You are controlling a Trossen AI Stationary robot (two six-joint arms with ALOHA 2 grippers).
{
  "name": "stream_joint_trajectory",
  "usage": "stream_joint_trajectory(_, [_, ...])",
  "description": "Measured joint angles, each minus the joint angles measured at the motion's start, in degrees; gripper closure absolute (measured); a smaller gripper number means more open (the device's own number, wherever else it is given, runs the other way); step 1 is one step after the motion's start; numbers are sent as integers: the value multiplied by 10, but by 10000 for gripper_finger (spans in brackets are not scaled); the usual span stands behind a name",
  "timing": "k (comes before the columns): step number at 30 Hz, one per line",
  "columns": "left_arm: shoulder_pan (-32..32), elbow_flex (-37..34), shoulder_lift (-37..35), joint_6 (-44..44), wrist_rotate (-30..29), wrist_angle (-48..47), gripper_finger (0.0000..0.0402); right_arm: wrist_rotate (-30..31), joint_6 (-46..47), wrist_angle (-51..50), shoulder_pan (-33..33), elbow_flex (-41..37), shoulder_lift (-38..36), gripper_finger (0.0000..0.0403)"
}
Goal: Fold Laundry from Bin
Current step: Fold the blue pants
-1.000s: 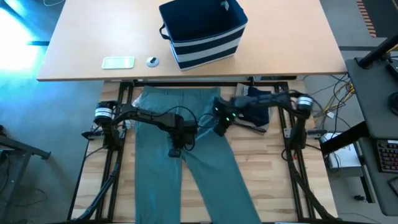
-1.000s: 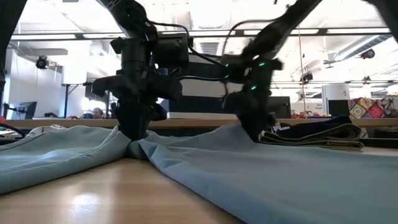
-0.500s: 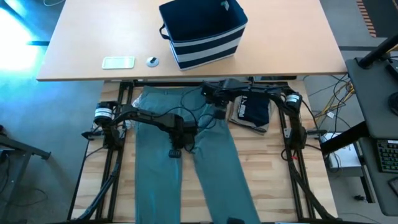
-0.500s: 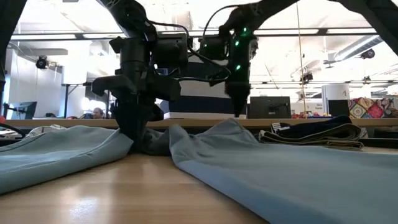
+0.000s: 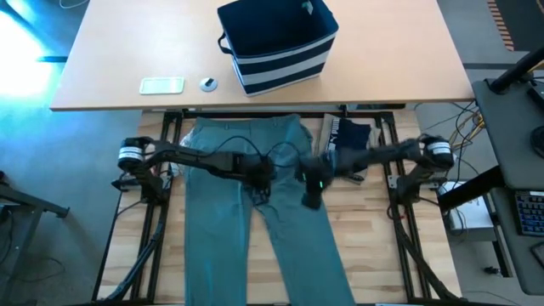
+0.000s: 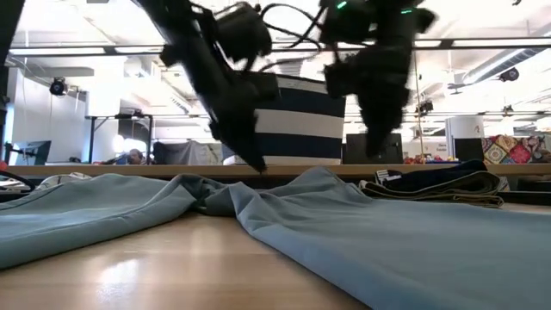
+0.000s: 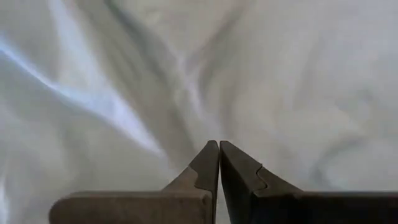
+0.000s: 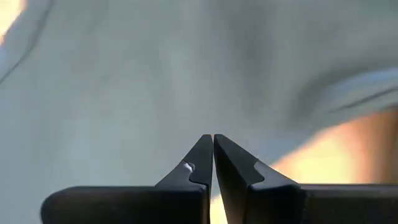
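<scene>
- Teal-green trousers [image 5: 246,212] are out of the bin and lie spread flat on the near bench [image 5: 374,229], waistband at the far edge, both legs running toward the near edge. No fold has been put in them yet, as far as the pictures show.
- The cloth is bunched in a small ridge at the crotch, plain in the low view [image 6: 215,194], so I judge smoothing is the step in hand.
- Left tool [image 5: 259,178] hangs above the middle of the trousers, its two fingers pressed together with nothing between them; only cloth lies below it in its wrist view [image 7: 217,158].
- Right tool [image 5: 311,197] is just to the right of it over the right leg, fingers likewise together and empty [image 8: 212,152].
- A dark navy garment with white print [image 5: 347,140] sits folded on a tan one at the far right of the near bench: part of the load looks done.
- The bin [image 5: 276,42] stands on the far bench, well apart; its inside looks dark, and I cannot tell whether anything is left in it.
- Left to do, by my reckoning: flatten the ridge, fold the trousers, stack them.
</scene>
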Motion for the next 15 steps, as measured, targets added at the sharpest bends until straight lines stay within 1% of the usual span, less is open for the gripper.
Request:
stream_joint_trajectory(2, [0, -4, 24, -12, -19, 20, 401, 3, 64, 58, 51, -47, -4, 390])
stream_joint_trajectory(4, [0, -5, 51, -17, -39, 19, 401, 12, 119, 98, 96, -87, -1, 390])
stream_joint_trajectory(7, [2, -5, 75, -17, -51, 4, 401, 13, 182, 154, 151, -119, 20, 390])
stream_joint_trajectory(9, [6, 0, 74, -17, -57, -8, 401, 2, 212, 179, 177, -123, 32, 390])
stream_joint_trajectory(11, [10, 11, 71, -17, -67, -41, 401, -7, 222, 198, 195, -115, 35, 390])
stream_joint_trajectory(13, [12, 29, 53, -17, -89, -84, 401, 2, 223, 194, 205, -100, 28, 390])
stream_joint_trajectory(15, [12, 55, 25, -14, -108, -124, 401, 28, 226, 169, 215, -91, 9, 390])
